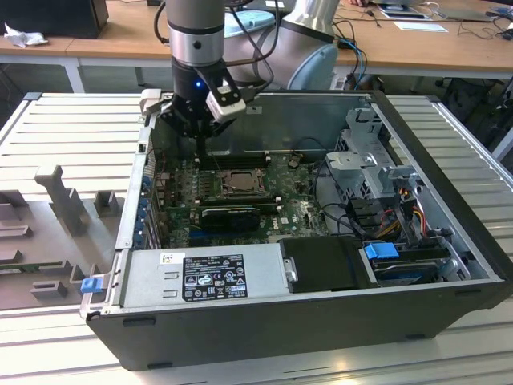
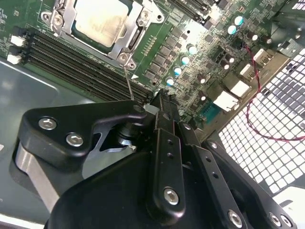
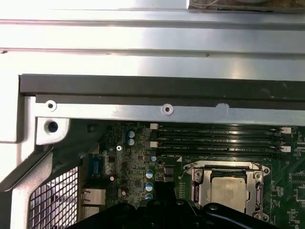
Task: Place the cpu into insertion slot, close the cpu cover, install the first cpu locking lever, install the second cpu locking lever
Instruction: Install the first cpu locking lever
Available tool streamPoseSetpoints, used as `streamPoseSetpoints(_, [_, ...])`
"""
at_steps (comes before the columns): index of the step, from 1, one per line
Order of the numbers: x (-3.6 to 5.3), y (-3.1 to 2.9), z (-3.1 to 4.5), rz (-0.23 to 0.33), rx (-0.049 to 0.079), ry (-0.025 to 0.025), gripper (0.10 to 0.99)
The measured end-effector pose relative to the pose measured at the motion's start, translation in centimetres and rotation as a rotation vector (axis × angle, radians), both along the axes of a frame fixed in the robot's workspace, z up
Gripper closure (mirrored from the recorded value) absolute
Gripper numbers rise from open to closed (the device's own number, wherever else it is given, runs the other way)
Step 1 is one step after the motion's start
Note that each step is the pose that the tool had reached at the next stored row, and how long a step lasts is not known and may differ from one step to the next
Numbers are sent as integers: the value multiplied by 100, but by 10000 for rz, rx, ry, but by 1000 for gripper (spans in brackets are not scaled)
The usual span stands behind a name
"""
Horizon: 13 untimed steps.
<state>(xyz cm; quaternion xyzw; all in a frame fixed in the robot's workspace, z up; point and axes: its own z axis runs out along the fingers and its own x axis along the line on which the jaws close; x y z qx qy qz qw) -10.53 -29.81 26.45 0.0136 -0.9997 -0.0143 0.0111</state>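
The cpu (image 2: pixel 100 21) lies flat in the insertion slot (image 3: pixel 193 168) on the green board, its pale metal top showing through the window of the cpu cover (image 2: pixel 138 29), which is down over it. A thin metal locking lever (image 2: pixel 128 82) rises from the socket's corner, and its free end reaches the tip of my gripper (image 2: pixel 161 101). The gripper is shut; whether it touches the lever I cannot tell. In the exterior view my gripper (image 1: pixel 200 138) hangs inside the open computer case, just off the socket (image 1: pixel 239 183) on the far side, towards the exterior view's left.
Long black memory slots (image 3: pixel 219 140) run between the socket and the case wall (image 3: pixel 167 86). A perforated rear panel (image 2: pixel 267 109) with a red wire is close by. The power supply (image 1: pixel 208 277) and the drive cage (image 1: pixel 377 172) fill the near and right sides of the case.
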Motion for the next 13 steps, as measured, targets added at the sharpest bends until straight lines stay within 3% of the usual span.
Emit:
streamPoseSetpoints(8, [8,12,-2,0,2,-2,980])
streamPoseSetpoints(13, [75,49,-2,-1,1,-1,980])
